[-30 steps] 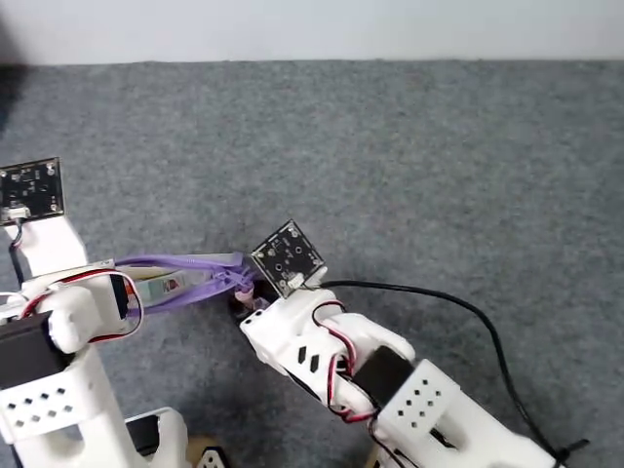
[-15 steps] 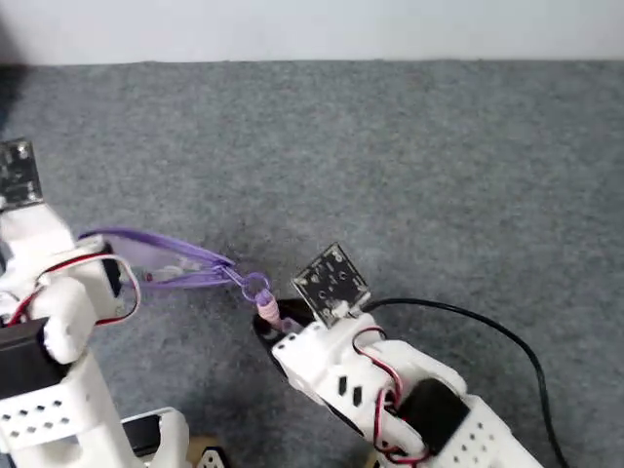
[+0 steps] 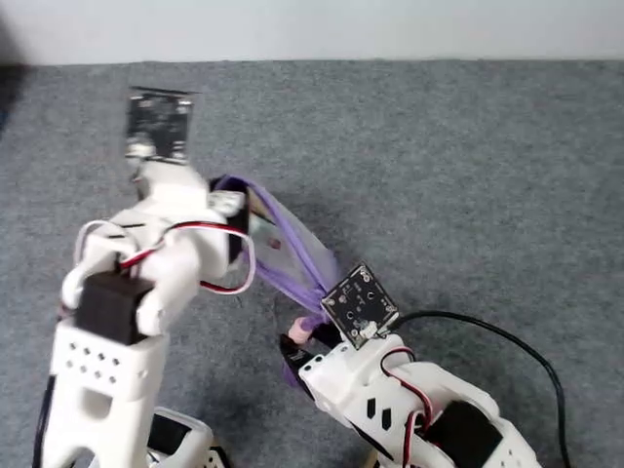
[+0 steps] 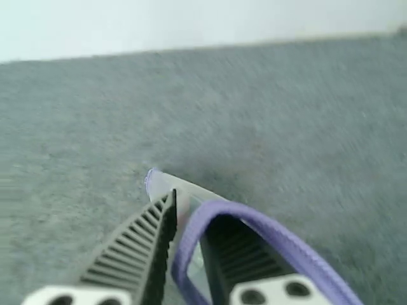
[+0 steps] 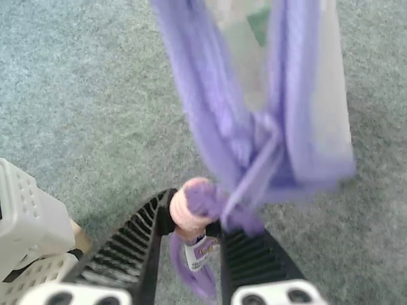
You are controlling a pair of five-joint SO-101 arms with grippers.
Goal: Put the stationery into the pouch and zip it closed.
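Observation:
The clear pouch [image 3: 292,249] with purple zip edging hangs stretched on a slant between the two arms, above the grey carpet. My left gripper [image 3: 231,207] is shut on its far upper end; in the left wrist view the gripper [image 4: 184,206] pinches the purple edge [image 4: 254,222]. My right gripper [image 3: 297,341] is shut on the pink zipper pull [image 3: 300,331] at the near lower end. In the right wrist view the pull [image 5: 189,210] sits between the fingers, with the pouch [image 5: 254,108] beyond. Stationery [image 3: 274,242] shows faintly inside the pouch [image 5: 257,19].
Grey carpet [image 3: 468,175] covers the table up to a pale wall at the far edge. A black cable [image 3: 497,336] trails from the right arm. The left arm's white base [image 5: 25,219] stands close beside my right gripper.
My left gripper swung away and rightward, lifting its end of the pouch, which now runs diagonally. My right gripper drew back toward the near side with the pull.

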